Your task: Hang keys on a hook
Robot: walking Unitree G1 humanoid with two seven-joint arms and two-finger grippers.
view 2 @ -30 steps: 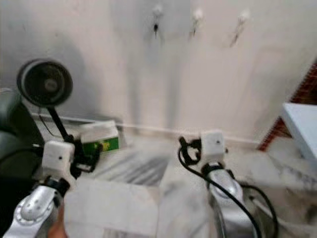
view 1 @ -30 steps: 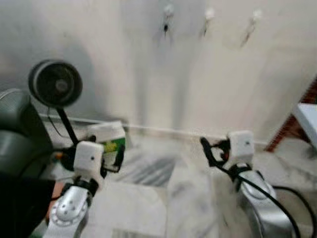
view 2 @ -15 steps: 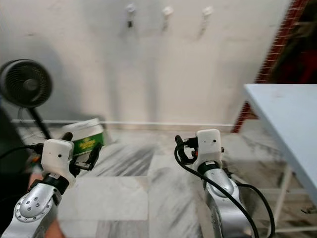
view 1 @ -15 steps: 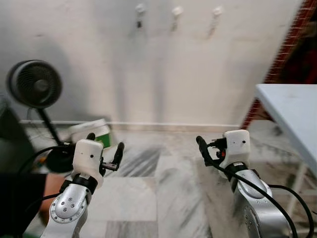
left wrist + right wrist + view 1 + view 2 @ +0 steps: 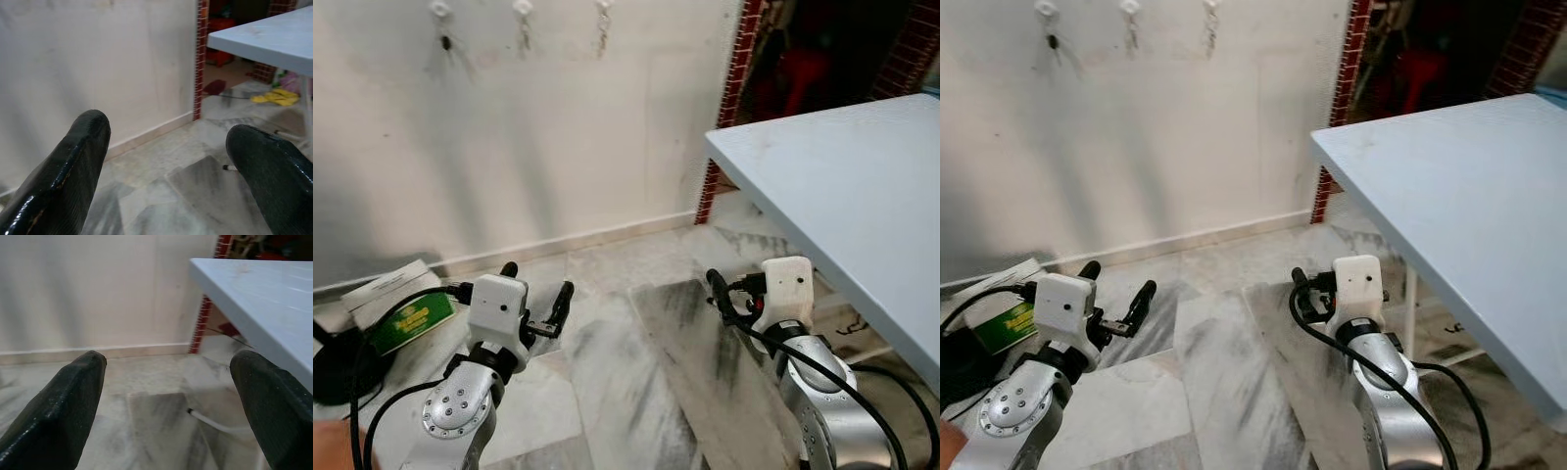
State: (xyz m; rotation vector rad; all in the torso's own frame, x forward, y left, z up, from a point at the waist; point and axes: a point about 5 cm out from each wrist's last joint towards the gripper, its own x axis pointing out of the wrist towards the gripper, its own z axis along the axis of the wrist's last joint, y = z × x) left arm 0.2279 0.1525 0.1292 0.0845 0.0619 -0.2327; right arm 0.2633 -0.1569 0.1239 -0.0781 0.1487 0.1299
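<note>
- The left pincer (image 5: 536, 294) is held over the grey-veined marble floor (image 5: 607, 372), its two black fingers (image 5: 73, 161) spread apart with nothing between them.
- The right pincer (image 5: 720, 294) is raised beside the pale blue bench (image 5: 842, 186), fingers likewise parted and empty.
- Three small white wall hooks (image 5: 521, 10) sit in a row high on the cream wall (image 5: 558, 137); a small dark item (image 5: 444, 43), perhaps keys, hangs from the leftmost.
- A green-and-white box (image 5: 396, 308) lies by the skirting.
</note>
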